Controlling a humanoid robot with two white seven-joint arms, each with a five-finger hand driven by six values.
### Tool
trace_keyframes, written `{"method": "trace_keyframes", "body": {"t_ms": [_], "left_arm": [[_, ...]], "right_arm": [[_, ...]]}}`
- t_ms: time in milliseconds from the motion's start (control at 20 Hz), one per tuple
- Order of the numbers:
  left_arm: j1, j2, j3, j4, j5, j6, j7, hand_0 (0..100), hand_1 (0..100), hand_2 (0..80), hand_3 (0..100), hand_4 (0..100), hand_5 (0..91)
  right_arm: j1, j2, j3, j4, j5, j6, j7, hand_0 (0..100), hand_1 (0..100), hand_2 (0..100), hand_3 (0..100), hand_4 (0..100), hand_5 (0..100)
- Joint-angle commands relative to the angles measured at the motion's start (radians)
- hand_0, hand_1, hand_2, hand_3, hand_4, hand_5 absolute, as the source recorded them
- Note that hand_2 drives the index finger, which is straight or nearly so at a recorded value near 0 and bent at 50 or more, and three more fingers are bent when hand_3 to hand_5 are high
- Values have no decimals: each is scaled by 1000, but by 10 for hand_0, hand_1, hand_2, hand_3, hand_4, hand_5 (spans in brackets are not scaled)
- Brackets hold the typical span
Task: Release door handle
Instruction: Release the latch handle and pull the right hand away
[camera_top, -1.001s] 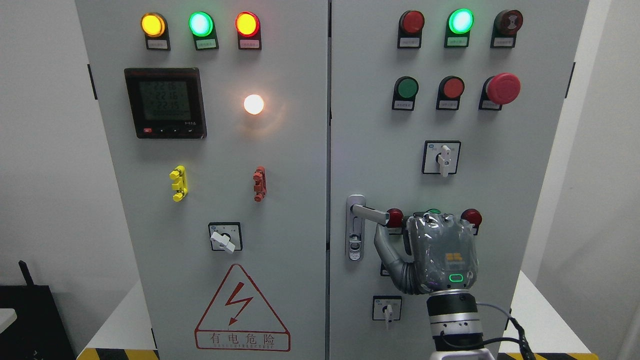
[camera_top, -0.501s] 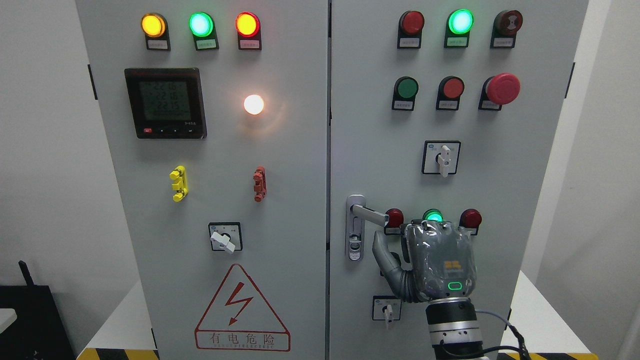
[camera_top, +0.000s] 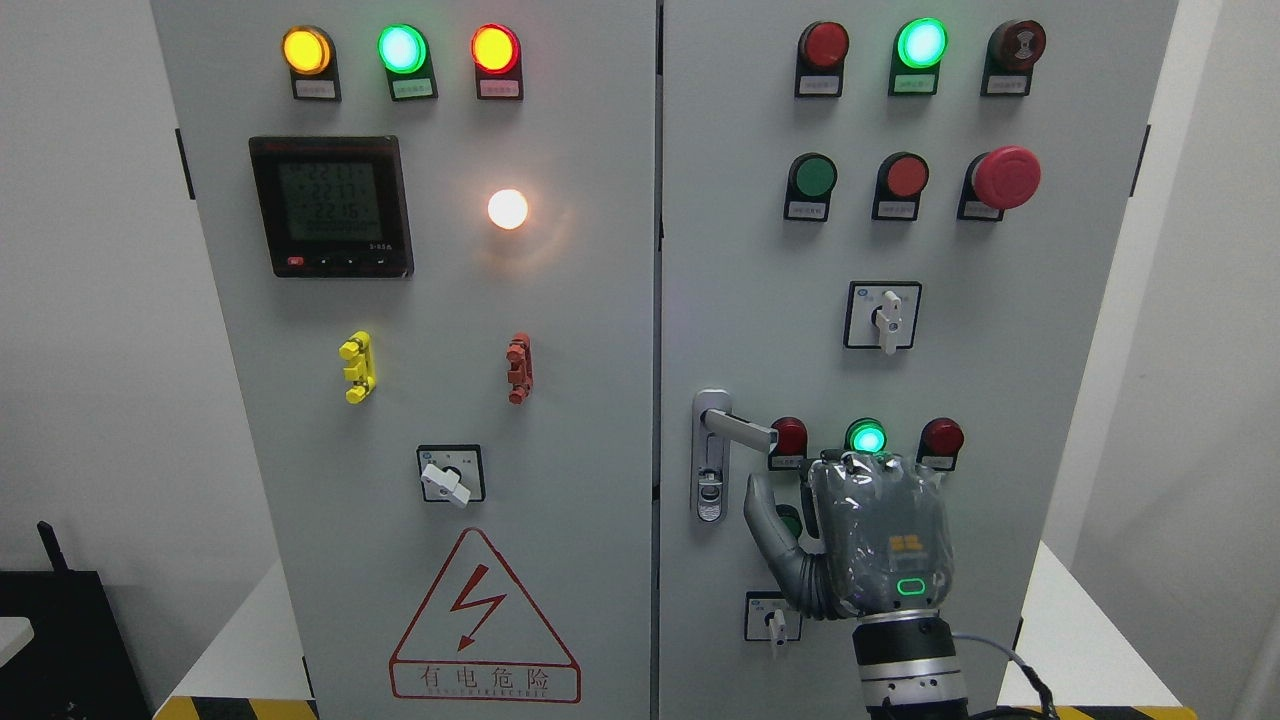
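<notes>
Head view: right robot hand (camera_top: 868, 535), fingers relaxed and empty, hangs just below the door handle (camera_top: 738, 430) on the cabinet's right door (camera_top: 760, 250); best withdrawn straight back, clear of the green lamp (camera_top: 866, 438).

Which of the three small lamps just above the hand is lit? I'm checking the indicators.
The middle lamp, glowing green, right above the right hand. The two beside it, left and right, are dark red.
</notes>
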Motion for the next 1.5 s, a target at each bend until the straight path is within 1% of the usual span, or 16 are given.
{"method": "trace_keyframes", "body": {"t_ms": [0, 100, 200, 350, 451, 551, 601, 701, 801, 901, 951, 1001, 1101, 1201, 1352, 1452], "left_arm": [[-3, 0, 2, 9, 1, 0, -1, 120, 389, 0, 0, 0, 0], [-3, 0, 2, 11, -1, 0, -1, 120, 389, 0, 0, 0, 0], [-3, 0, 2, 9, -1, 0, -1, 120, 389, 0, 0, 0, 0], [-3, 0, 2, 9, -1, 0, -1, 120, 389, 0, 0, 0, 0], [-3, 0, 2, 11, 1, 0, -1, 120, 389, 0, 0, 0, 0], [-2, 0, 2, 9, 1, 0, -1, 120, 389, 0, 0, 0, 0], [-3, 0, 2, 11, -1, 0, -1, 120, 389, 0, 0, 0, 0], [-2, 0, 2, 11, 1, 0, -1, 120, 389, 0, 0, 0, 0], [-3, 0, 2, 11, -1, 0, -1, 120, 389, 0, 0, 0, 0], [-2, 0, 2, 9, 1, 0, -1, 120, 389, 0, 0, 0, 0], [-3, 0, 2, 9, -1, 0, -1, 120, 389, 0, 0, 0, 0], [-2, 0, 2, 11, -1, 0, -1, 120, 389, 0, 0, 0, 0], [-3, 0, 2, 9, 1, 0, -1, 120, 389, 0, 0, 0, 0], [-3, 0, 2, 9, 1, 0, -1, 120, 389, 0, 0, 0, 0], [-3, 0, 2, 9, 1, 0, -1, 120, 389, 0, 0, 0, 0], [-3, 0, 2, 9, 1, 0, -1, 120, 389, 0, 0, 0, 0]], "right_arm": [[48, -26, 3, -62, -26, -22, -16, 573, 66, 983, 1000, 1000, 958], [77, -28, 3, -77, -26, -45, -27, 577, 64, 981, 1000, 1000, 955], [109, -29, 3, -96, -28, -87, -39, 581, 62, 980, 1000, 1000, 955], [124, -47, 3, -111, -38, -103, -61, 587, 58, 977, 1000, 1000, 956], [126, -70, 5, -117, -89, -109, -64, 587, 59, 974, 1000, 1000, 955], [127, -95, 5, -128, -101, -126, -72, 587, 60, 973, 1000, 1000, 955], [131, -109, 3, -131, -110, -132, -82, 588, 59, 973, 1000, 1000, 955], [135, -136, 3, -134, -141, -147, -87, 592, 59, 974, 1000, 1000, 955], [135, -164, 5, -140, -173, -149, -88, 592, 59, 970, 1000, 1000, 955], [135, -189, 6, -143, -202, -151, -105, 587, 61, 971, 1000, 1000, 954], [135, -202, 9, -143, -219, -151, -107, 585, 62, 970, 1000, 1000, 953], [135, -222, 18, -145, -241, -151, -111, 584, 62, 970, 1000, 1000, 952], [135, -274, 41, -154, -282, -149, -139, 582, 62, 968, 1000, 1000, 952], [137, -322, 51, -157, -313, -149, -145, 581, 62, 966, 1000, 1000, 953], [137, -360, 52, -160, -354, -149, -148, 577, 64, 958, 1000, 1000, 955], [140, -388, 67, -160, -367, -149, -170, 579, 60, 952, 1000, 1000, 955]]}}
